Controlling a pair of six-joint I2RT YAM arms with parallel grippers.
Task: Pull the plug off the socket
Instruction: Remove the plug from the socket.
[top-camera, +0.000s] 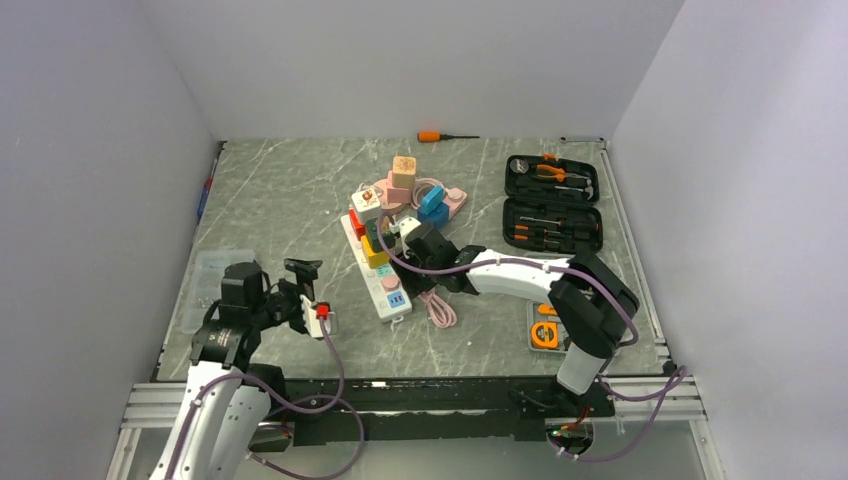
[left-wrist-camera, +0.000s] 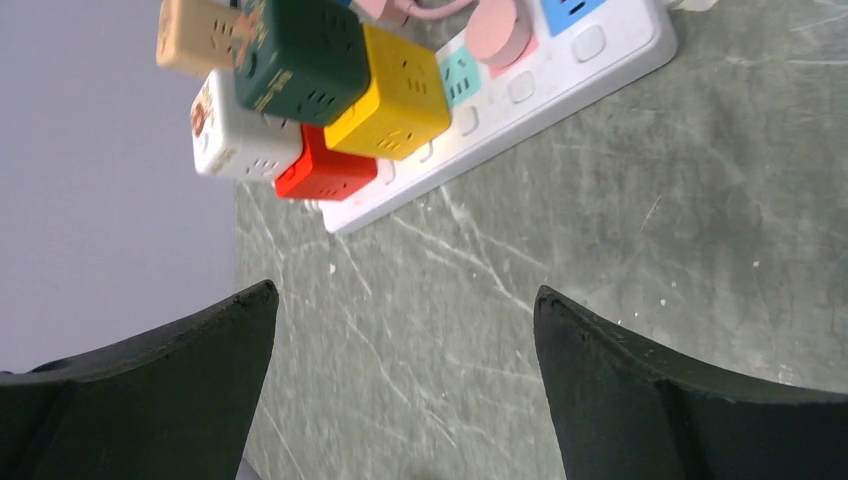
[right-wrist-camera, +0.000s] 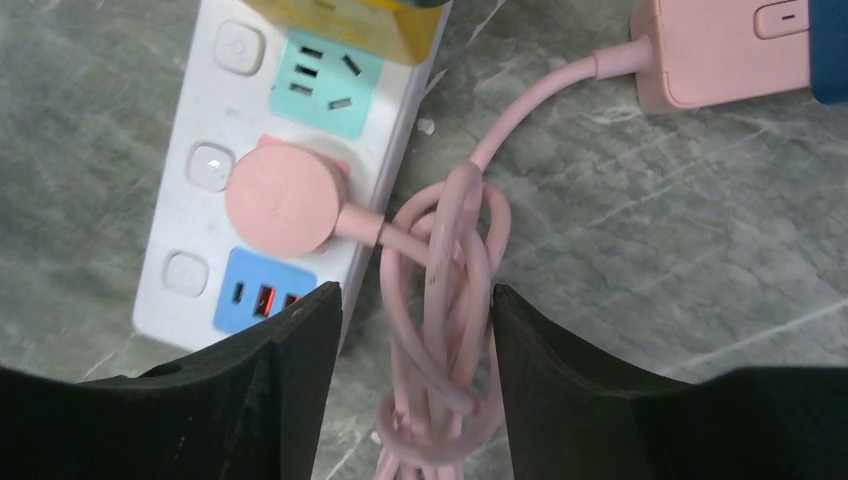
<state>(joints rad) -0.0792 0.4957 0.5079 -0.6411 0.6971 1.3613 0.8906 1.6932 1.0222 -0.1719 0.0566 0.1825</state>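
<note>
pink plug (right-wrist-camera: 283, 200) in white power strip (right-wrist-camera: 215, 100), open case (top-camera: 553, 199) holding tools (top-camera: 550, 172)

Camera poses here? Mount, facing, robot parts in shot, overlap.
Top external: fixed above and behind the bases, looking down on the table; both arms, left end effector and right end effector show.
Left wrist: on the left arm, facing obliquely across at the power strip and cube adapters; its open fingers frame the bottom.
Right wrist: on the right arm, facing down at the pink plug and pink cable; its fingers show.
Shared: both wrist views see the pink plug seated in the power strip.
</note>
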